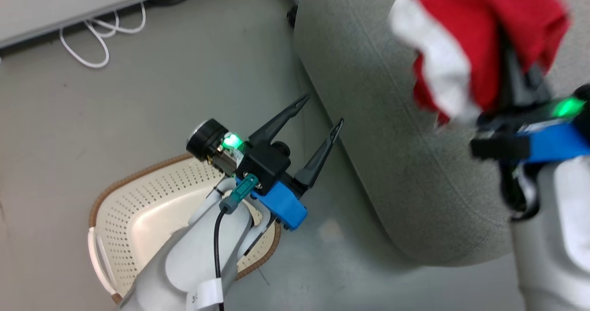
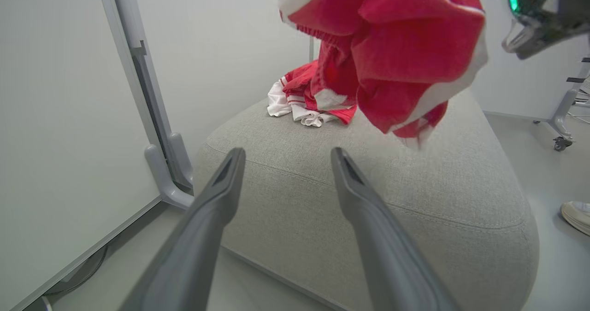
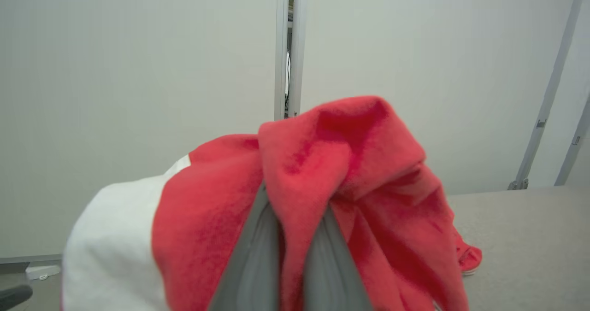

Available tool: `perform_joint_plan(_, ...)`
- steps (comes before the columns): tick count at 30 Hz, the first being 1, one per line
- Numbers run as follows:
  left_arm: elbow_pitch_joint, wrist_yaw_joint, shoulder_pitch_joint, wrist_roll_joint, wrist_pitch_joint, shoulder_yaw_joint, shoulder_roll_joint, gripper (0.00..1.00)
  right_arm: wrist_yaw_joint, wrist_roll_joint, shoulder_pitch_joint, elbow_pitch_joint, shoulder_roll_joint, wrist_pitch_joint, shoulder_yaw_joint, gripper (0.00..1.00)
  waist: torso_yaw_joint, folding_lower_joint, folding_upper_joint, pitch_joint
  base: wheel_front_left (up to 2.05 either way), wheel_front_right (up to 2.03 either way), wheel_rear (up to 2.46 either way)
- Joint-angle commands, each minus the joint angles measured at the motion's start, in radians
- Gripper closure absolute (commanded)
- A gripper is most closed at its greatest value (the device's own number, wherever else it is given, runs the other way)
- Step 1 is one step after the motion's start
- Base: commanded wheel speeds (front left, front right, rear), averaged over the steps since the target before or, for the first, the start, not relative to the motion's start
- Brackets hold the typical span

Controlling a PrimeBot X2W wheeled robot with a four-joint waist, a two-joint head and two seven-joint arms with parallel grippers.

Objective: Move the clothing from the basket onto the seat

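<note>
**Right pincer holds a garment over the seat; left pincer wide and empty**

Right gripper (image 3: 293, 230): fingers nearly together, clamped on a fold of the red-and-white garment (image 1: 465, 20). Cloth drapes over both fingers, with the red bulk to one side and a white panel to the other. In the head view the bundle sits at upper right, over the seat (image 1: 368, 94). From the left wrist it hangs above the grey cushion. The lowest hem is blurred, so I can't tell whether it touches the fabric.

Second garment (image 2: 306, 96): crumpled heap, red with white and stripe trim, lying on the far part of the seat top, close to the pale wall panel (image 2: 69, 94).

Left gripper (image 1: 323, 109): fingers spread wide, nothing between them. It is raised over the floor, between the basket (image 1: 138, 196) and the seat's near edge, tips aimed toward the cushion.

Basket: on the floor at lower left of the head view, partly hidden by the left forearm. Brown rim, perforated cream wall and one white handle show.

Also noted: a white cable (image 1: 99, 30) looped on the floor by the wall, and a pale shoe (image 2: 576, 214) at the right edge of the left wrist view.
</note>
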Motion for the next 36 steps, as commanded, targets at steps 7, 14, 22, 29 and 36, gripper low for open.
perform_joint_plan(7, -0.031, 0.002, -0.130, 0.039, 0.021, -0.014, 0.026, 0.00, 0.000, 0.000, -0.282, -0.061, -0.090, 0.000, -0.171, 1.00, 0.034, 0.0000, 0.0000, 0.236, 0.00, 0.00, 0.00)
perform_joint_plan(14, -0.058, 0.001, -0.238, 0.062, 0.036, -0.031, 0.048, 0.00, 0.000, -0.010, -0.520, 0.010, -0.274, -0.001, -0.355, 1.00, 0.069, 0.0000, 0.0000, 0.417, 0.00, 0.00, 0.00)
perform_joint_plan(22, -0.067, 0.000, -0.288, 0.071, 0.032, -0.048, 0.044, 0.00, 0.000, -0.029, -0.593, 0.280, -0.408, -0.001, -0.416, 1.00, 0.092, 0.0000, 0.0000, 0.496, 0.00, 0.00, 0.00)
perform_joint_plan(29, -0.058, 0.004, -0.296, 0.066, 0.025, -0.057, 0.042, 0.00, 0.000, -0.015, -0.562, 0.440, -0.367, -0.001, -0.405, 1.00, 0.099, 0.0000, 0.0000, 0.509, 0.00, 0.00, 0.00)
perform_joint_plan(36, -0.050, 0.011, -0.290, 0.055, 0.015, -0.058, 0.044, 0.00, 0.000, 0.026, -0.481, 0.445, -0.318, -0.001, -0.411, 0.00, 0.097, 0.0000, 0.0000, 0.482, 0.00, 0.00, 0.00)
